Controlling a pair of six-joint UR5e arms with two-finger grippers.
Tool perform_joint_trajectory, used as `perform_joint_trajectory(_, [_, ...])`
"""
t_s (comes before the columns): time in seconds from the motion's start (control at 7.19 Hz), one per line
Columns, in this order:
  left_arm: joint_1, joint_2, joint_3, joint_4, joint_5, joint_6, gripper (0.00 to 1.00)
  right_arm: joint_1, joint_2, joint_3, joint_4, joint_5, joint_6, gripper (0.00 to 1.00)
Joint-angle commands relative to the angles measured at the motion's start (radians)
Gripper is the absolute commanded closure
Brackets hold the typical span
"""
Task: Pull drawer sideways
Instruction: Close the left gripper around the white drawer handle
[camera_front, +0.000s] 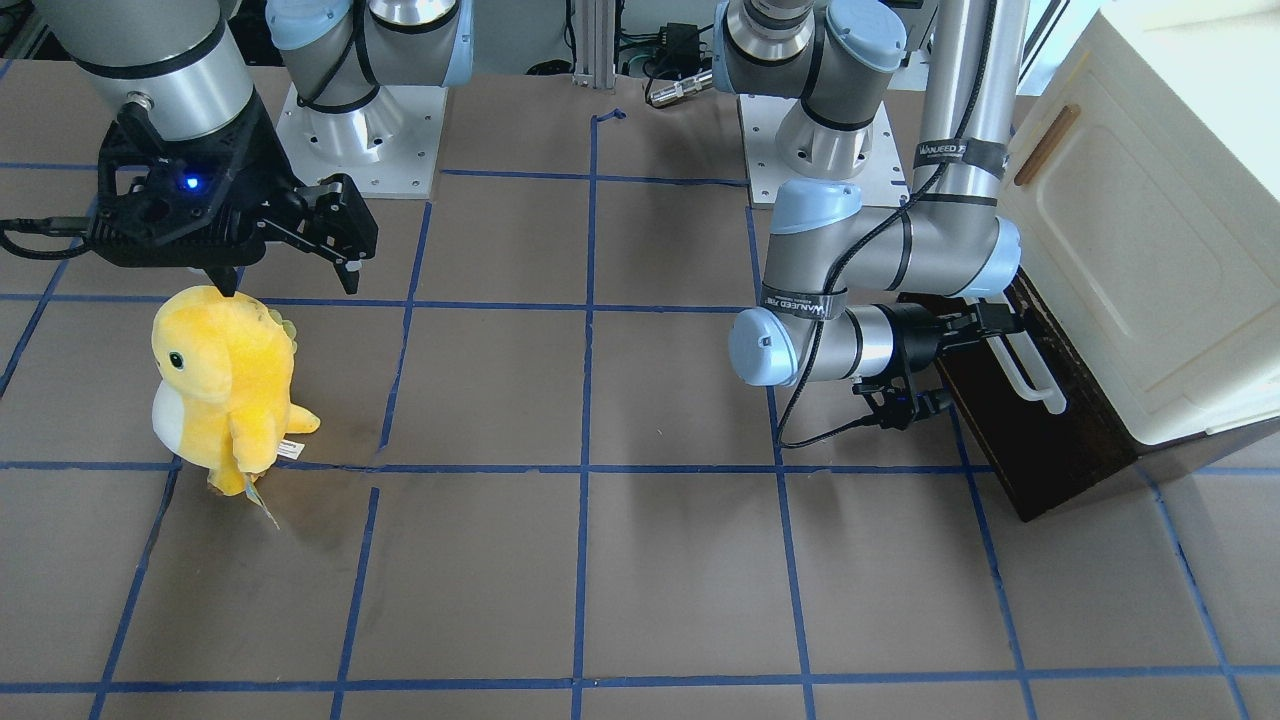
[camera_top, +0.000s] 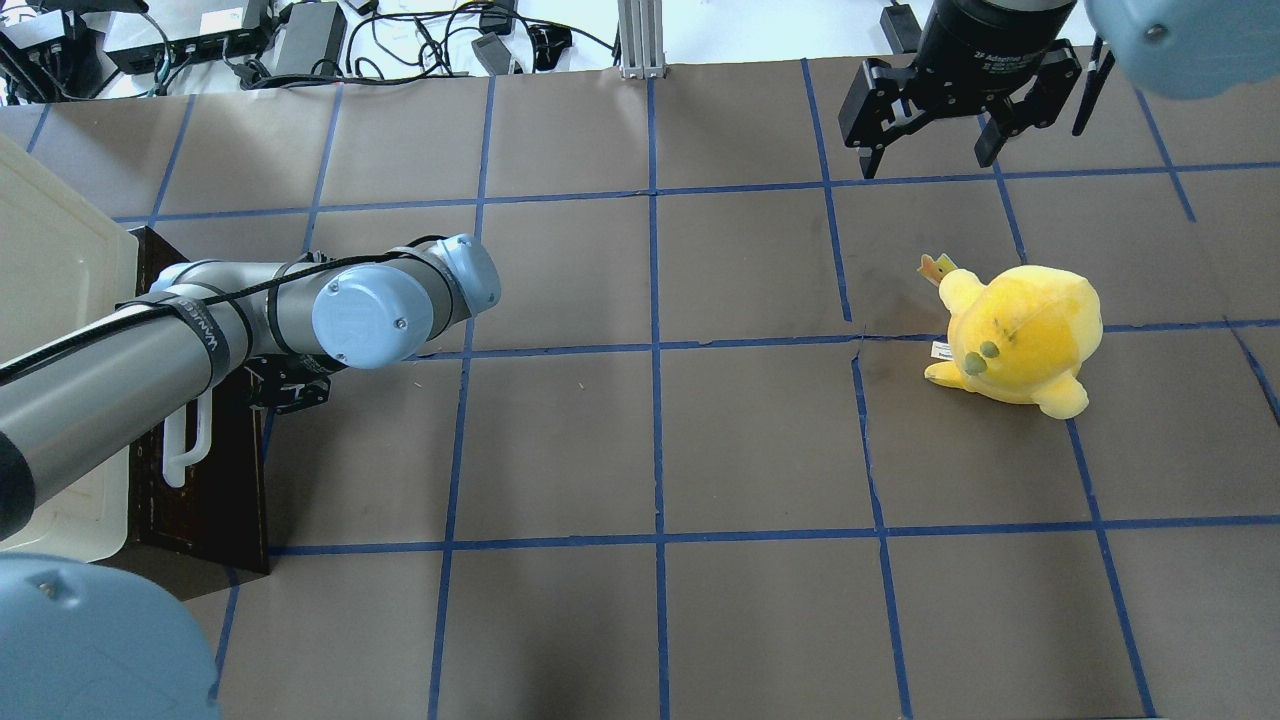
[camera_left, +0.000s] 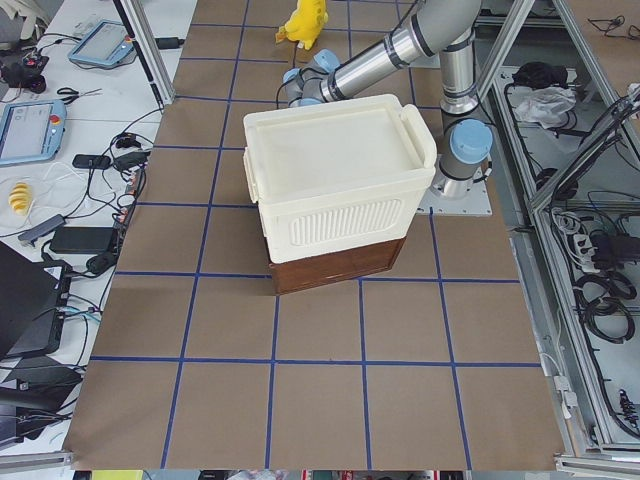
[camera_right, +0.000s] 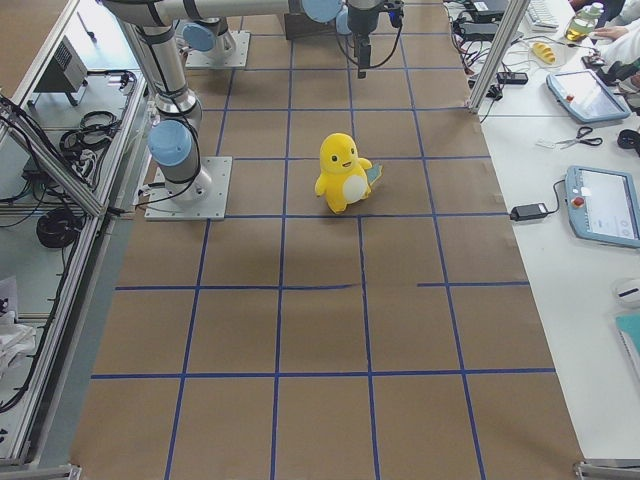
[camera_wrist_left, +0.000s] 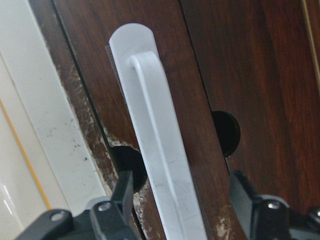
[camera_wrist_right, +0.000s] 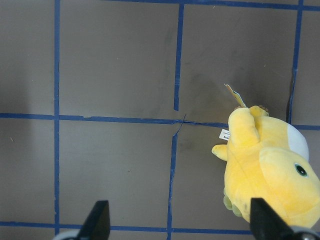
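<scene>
Dark brown wooden drawer (camera_front: 1010, 440) sits directly beneath the cream plastic cabinet (camera_front: 1130, 230), its front facing out below the cabinet's door. No pale interior shows, so I judge it not yet pulled. Along that front runs the long white bar handle (camera_wrist_left: 160, 150). The left gripper (camera_wrist_left: 181, 175) is close under the cabinet's lower edge, its fingers spread to either side of the bar with dark wood showing in both gaps. It straddles the handle without pinching it. The right gripper (camera_top: 925, 165) hangs well apart from the cabinet, towards the table's opposite end, fingers wide and holding nothing. A yellow plush toy (camera_top: 1020, 335) stands near it and plays no part.

Smooth plastic is the first worry: if the fingers shut lightly or off-centre, the bar could slip free once the pull begins. In the front-facing view the grasp seems nearer one end of the bar than its middle, so a pull may skew the drawer and bind it. A pull not parallel to the slide would do the same. Nothing visible anchors the cabinet, so a stiff drawer might drag the whole stack across the table (camera_top: 700, 450) rather than open.
</scene>
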Motion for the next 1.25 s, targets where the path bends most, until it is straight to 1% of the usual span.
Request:
perform_joint_trajectory(0.0, [0.003,0.0,-0.001,-0.005,0.002,0.001,0.56,0.0,0.0,0.0,0.0,0.0,0.0,0.0])
perform_joint_trajectory(0.14, [0.003,0.0,-0.001,-0.005,0.002,0.001,0.69,0.0,0.0,0.0,0.0,0.0,0.0,0.0])
perform_joint_trajectory(0.28, [0.003,0.0,-0.001,-0.005,0.002,0.0,0.7,0.0,0.0,0.0,0.0,0.0,0.0,0.0])
perform_joint_trajectory(0.42, [0.001,0.0,0.0,-0.006,0.0,0.0,0.73,0.0,0.0,0.0,0.0,0.0,0.0,0.0])
perform_joint_trajectory(1.11, [-0.009,-0.005,0.008,-0.011,-0.007,0.0,0.73,0.0,0.0,0.0,0.0,0.0,-0.001,0.0])
